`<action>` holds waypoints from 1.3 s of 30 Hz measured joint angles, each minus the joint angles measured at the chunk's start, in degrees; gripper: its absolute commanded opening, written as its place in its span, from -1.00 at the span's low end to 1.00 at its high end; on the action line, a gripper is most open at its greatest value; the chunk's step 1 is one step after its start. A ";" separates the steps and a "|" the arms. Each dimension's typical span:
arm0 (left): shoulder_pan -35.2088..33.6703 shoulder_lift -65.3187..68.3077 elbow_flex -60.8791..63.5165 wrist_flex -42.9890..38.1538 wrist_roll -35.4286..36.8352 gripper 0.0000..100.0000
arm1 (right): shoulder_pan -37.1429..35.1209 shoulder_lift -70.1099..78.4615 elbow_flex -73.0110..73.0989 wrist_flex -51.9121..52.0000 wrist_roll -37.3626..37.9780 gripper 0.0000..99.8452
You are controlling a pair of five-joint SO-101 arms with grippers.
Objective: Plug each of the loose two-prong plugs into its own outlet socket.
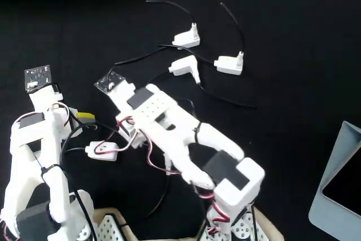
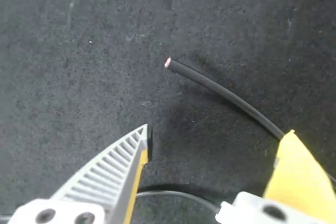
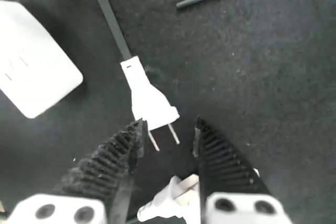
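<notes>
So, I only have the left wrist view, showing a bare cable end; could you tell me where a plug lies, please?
Observer: A plug lies just before the right gripper, prongs toward it.
Operator: Is that gripper open?
Observer: Yes, open, a finger on either side of the prongs.
Operator: Any socket nearby?
Observer: A white block lies beside that plug; I cannot tell whether it is a socket.
</notes>
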 measured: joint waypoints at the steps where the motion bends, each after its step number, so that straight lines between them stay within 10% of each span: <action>1: 0.00 0.00 0.00 0.00 0.00 -0.25 | 0.09 1.05 -1.05 0.44 -0.09 -0.55; 39: 0.00 0.00 0.00 0.00 0.00 -0.25 | -4.75 16.00 -14.95 9.23 -4.04 -0.69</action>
